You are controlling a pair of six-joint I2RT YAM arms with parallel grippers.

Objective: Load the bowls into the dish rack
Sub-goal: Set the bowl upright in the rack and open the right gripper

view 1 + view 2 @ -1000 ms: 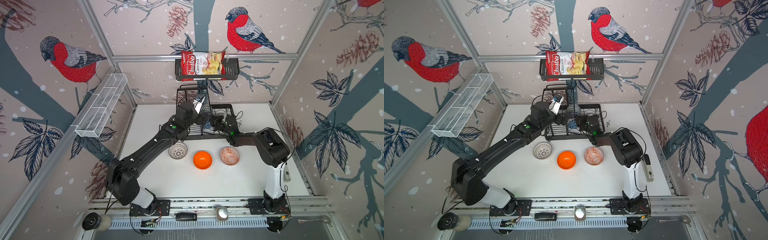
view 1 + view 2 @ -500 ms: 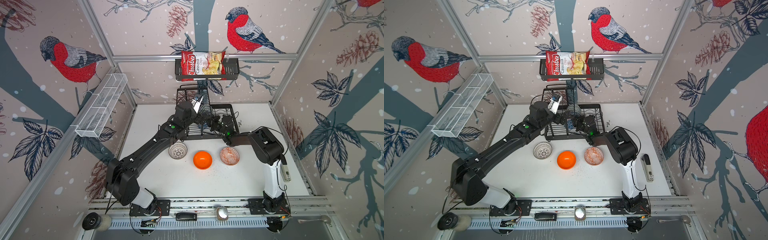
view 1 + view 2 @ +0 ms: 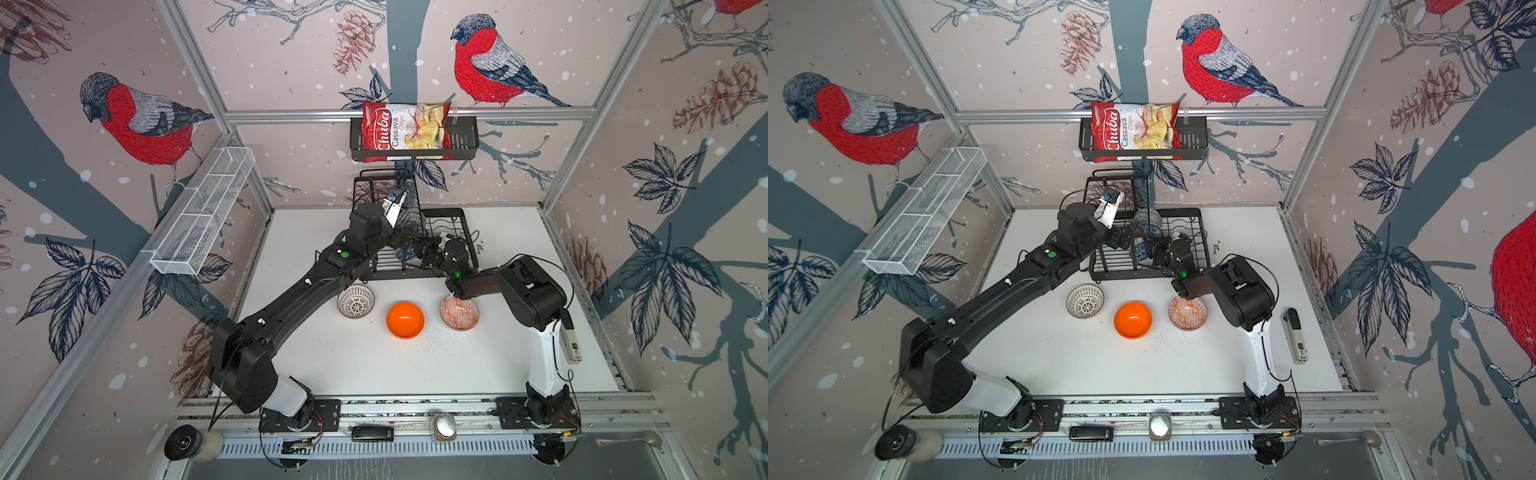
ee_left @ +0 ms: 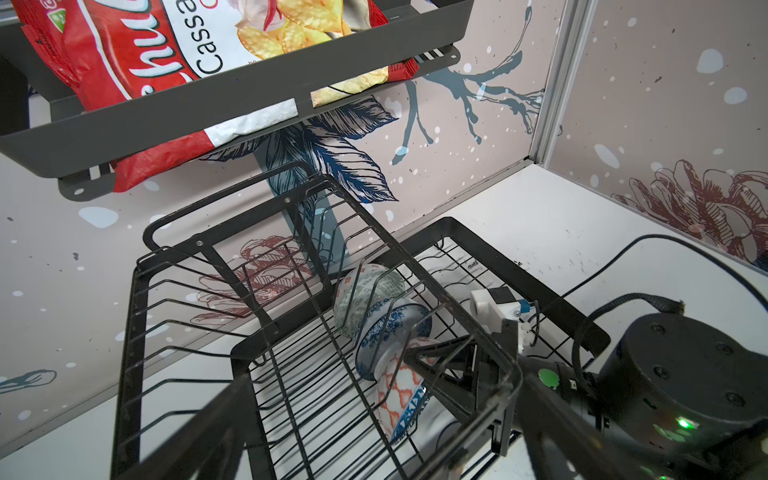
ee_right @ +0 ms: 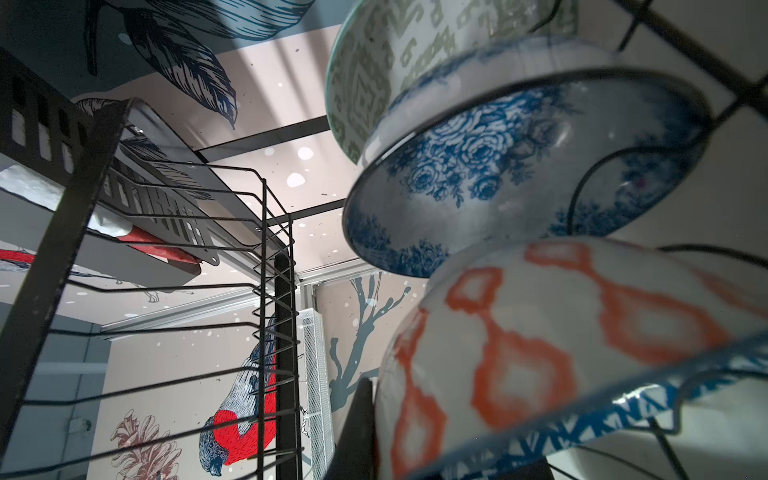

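Note:
The black wire dish rack (image 3: 465,216) (image 3: 1200,216) (image 4: 478,232) stands at the back of the table. In its lower tray a grey-green bowl (image 4: 365,291) (image 5: 361,75) and a blue-white floral bowl (image 4: 390,332) (image 5: 498,166) lean on edge. My right gripper (image 3: 422,249) (image 3: 1156,254) (image 5: 376,419) is shut on the rim of a third bowl (image 4: 399,395) (image 5: 540,353), orange lattice with a blue rim, held just in front of them. My left gripper (image 3: 399,240) (image 3: 1121,242) (image 4: 374,453) hovers open and empty beside it. On the table stand a black-lined white bowl (image 3: 355,302) (image 3: 1085,301), a plain orange bowl (image 3: 405,320) (image 3: 1133,320) and an orange-red patterned bowl (image 3: 459,313) (image 3: 1187,313).
The rack's raised upper shelf (image 4: 137,291) sits close under my left gripper. A black basket with a chips bag (image 3: 405,133) (image 3: 1133,133) hangs on the back wall, a white mesh basket (image 3: 203,216) on the left wall. A stapler-like tool (image 3: 571,345) lies at the table's right edge.
My right arm has shifted a little left, holding the lattice bowl in the rack beside the blue-white bowl. The left arm has barely moved.

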